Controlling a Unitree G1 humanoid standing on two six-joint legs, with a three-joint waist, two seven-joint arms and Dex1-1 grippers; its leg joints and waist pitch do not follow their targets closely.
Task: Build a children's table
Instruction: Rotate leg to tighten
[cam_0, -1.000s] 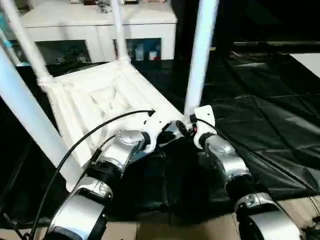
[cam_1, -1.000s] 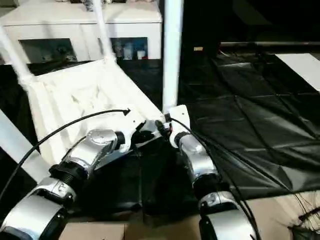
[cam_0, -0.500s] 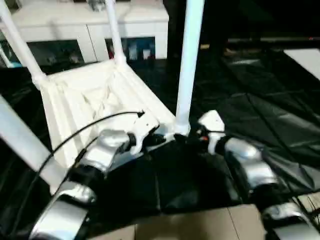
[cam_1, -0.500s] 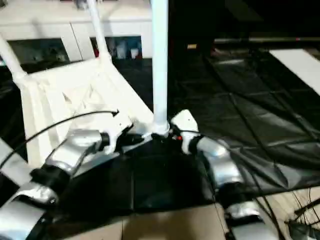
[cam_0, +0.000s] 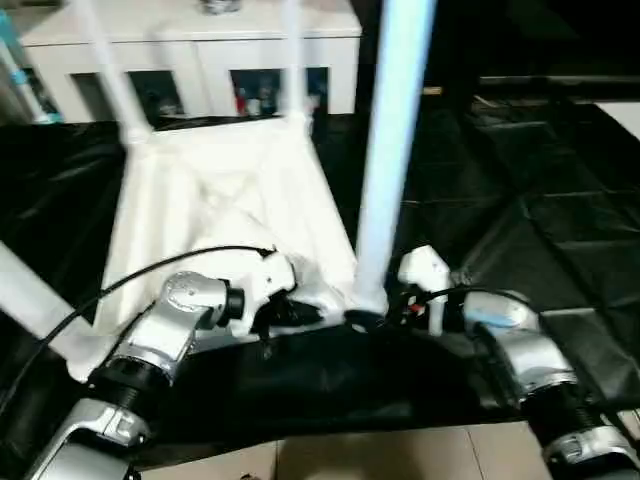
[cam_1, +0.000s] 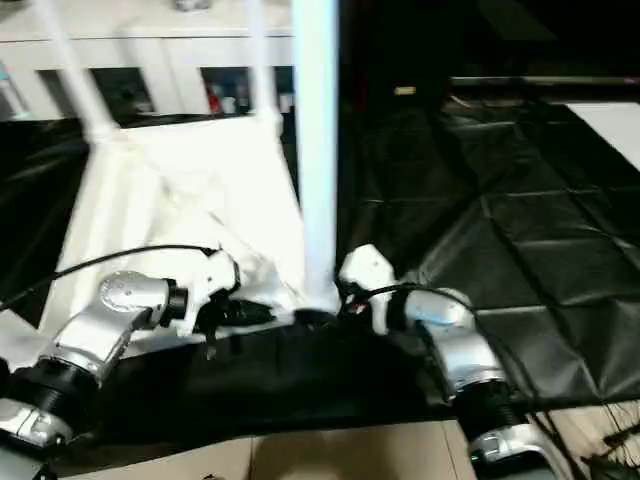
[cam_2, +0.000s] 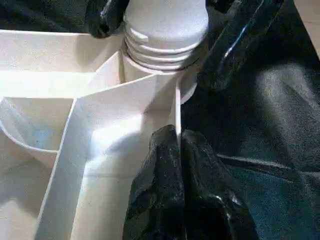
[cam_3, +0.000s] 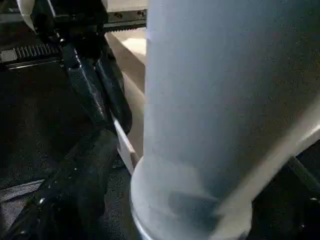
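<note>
The children's table lies upside down on black cloth, its ribbed white top (cam_0: 220, 200) facing up and white legs rising from the corners. The near leg (cam_0: 390, 150) stands in its corner socket (cam_2: 165, 30). My left gripper (cam_0: 298, 315) is shut on the top's thin rim wall (cam_2: 172, 107) just beside that socket. My right gripper (cam_0: 368, 318) comes in from the right and is open. Its black fingers (cam_2: 240, 45) stand wide on either side of the leg's base.
A white cabinet (cam_0: 200, 50) with glass doors stands behind the table. Black cloth (cam_0: 540, 200) covers the ground to the right, with a pale floor strip (cam_0: 400, 455) at the near edge. Two far legs (cam_0: 110, 70) and a near-left leg (cam_0: 30, 300) rise around my arms.
The whole view has shifted. My right forearm has swung out to the right, and its gripper now meets the leg's base from the side. The left gripper has kept its hold on the rim.
</note>
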